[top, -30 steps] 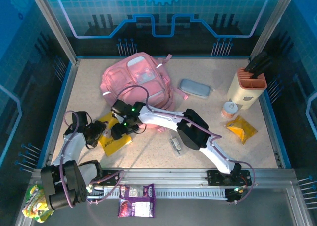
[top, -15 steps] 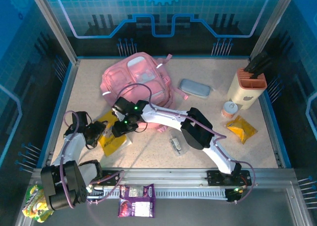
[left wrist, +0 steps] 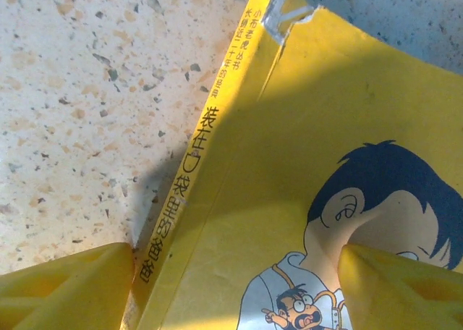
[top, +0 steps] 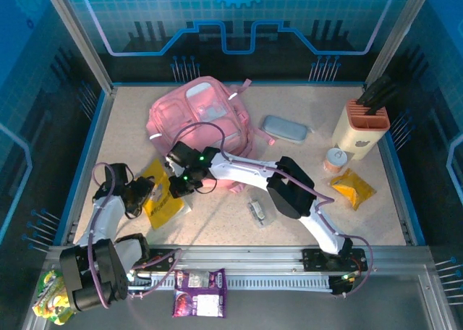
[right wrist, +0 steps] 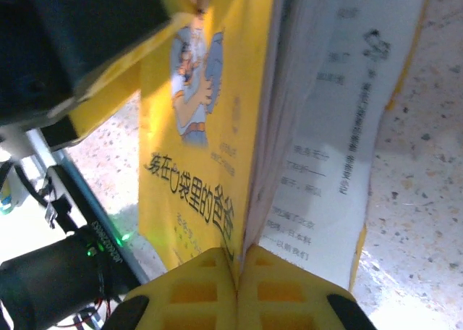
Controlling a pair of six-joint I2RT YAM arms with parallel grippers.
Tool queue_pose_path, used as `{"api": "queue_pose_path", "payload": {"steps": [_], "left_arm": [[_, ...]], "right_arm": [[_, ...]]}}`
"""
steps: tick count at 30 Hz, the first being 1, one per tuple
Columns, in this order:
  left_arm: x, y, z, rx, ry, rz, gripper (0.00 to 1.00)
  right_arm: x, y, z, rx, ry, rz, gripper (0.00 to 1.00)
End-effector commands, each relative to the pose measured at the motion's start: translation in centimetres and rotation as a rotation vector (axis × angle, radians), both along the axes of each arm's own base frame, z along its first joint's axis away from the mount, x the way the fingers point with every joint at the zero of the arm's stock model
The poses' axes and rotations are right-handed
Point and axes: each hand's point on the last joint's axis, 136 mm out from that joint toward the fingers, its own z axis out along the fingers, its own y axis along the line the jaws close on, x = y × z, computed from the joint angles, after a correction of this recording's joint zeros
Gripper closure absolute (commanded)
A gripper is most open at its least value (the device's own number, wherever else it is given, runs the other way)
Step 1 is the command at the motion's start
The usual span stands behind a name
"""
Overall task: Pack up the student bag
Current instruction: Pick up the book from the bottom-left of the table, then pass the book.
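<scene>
R gripper [right wrist: 235, 286] pinches yellow book [right wrist: 195, 163] cover, prob. to lift; L gripper [left wrist: 239, 286] open astride spine, likely steadying; student bag [top: 181, 116] just beyond R gripper.

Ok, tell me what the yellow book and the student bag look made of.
The yellow book looks like paper: thin white printed pages fan open, and clear film peeling at a corner suggests a laminated cover. The student bag is soft pink fabric, probably synthetic; it slumps and creases.

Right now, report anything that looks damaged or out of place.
The yellow book has a torn, frayed spine end. The right gripper pinches the cover's edge, so the cover is lifted and the white pages gape open beside it.
</scene>
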Motion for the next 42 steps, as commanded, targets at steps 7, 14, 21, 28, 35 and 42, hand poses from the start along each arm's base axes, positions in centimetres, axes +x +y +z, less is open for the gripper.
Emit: {"api": "queue_pose_path", "payload": {"steps": [7, 14, 21, 28, 35, 42], "left_arm": [[1.5, 0.5, 7.4, 0.044, -0.099, -0.014, 0.10], [2.7, -0.1, 17.1, 0.109, -0.291, -0.121, 0.01], [3.5, -3.8, 25.1, 0.011, -0.511, -0.282, 0.01], [3.7, -8.9, 28.6, -0.228, -0.726, -0.423, 0.09], [4.8, -13.3, 26.8, -0.331, -0.743, -0.549, 0.15], [6.5, -18.5, 24.3, -0.397, -0.724, -0.702, 0.18]], "right_arm": [[-1.3, 0.5, 12.7, 0.339, -0.128, 0.025, 1.00], [-1.2, -3.5, 19.4, 0.464, -0.212, -0.040, 1.00], [0.3, -9.3, 24.4, 0.540, -0.281, -0.139, 1.00], [2.8, -15.2, 25.9, 0.609, -0.284, -0.249, 1.00], [5.0, -18.7, 26.5, 0.694, -0.244, -0.287, 1.00], [5.6, -20.1, 26.7, 0.755, -0.202, -0.281, 1.00]]}}
